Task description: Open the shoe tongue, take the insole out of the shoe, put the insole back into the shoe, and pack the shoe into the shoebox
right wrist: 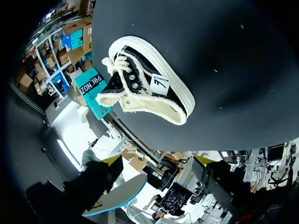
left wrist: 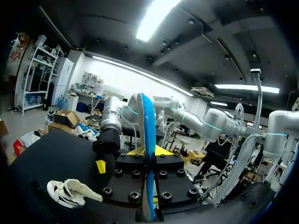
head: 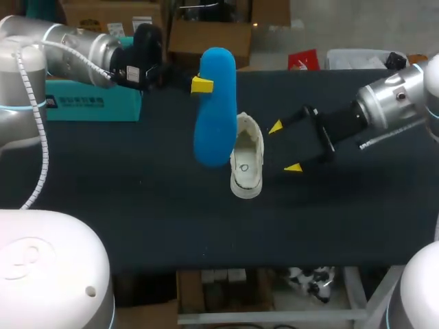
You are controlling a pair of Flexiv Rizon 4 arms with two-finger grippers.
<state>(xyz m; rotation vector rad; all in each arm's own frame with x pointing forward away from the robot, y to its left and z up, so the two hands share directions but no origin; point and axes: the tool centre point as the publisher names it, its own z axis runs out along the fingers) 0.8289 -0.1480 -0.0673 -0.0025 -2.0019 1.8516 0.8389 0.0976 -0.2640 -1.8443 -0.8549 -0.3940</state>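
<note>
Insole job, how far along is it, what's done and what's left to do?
Done: the blue insole is out of the sneaker, which lies on the table. In hand: the left gripper is shut on the insole, lifted above the sneaker; the right gripper is open beside the sneaker. Left: putting the insole back in and packing the sneaker into the teal shoebox.

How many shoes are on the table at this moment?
1. The shoe lies near the middle of the table, between the held blue insole and the open right end effector; the insole may hide something.
</note>
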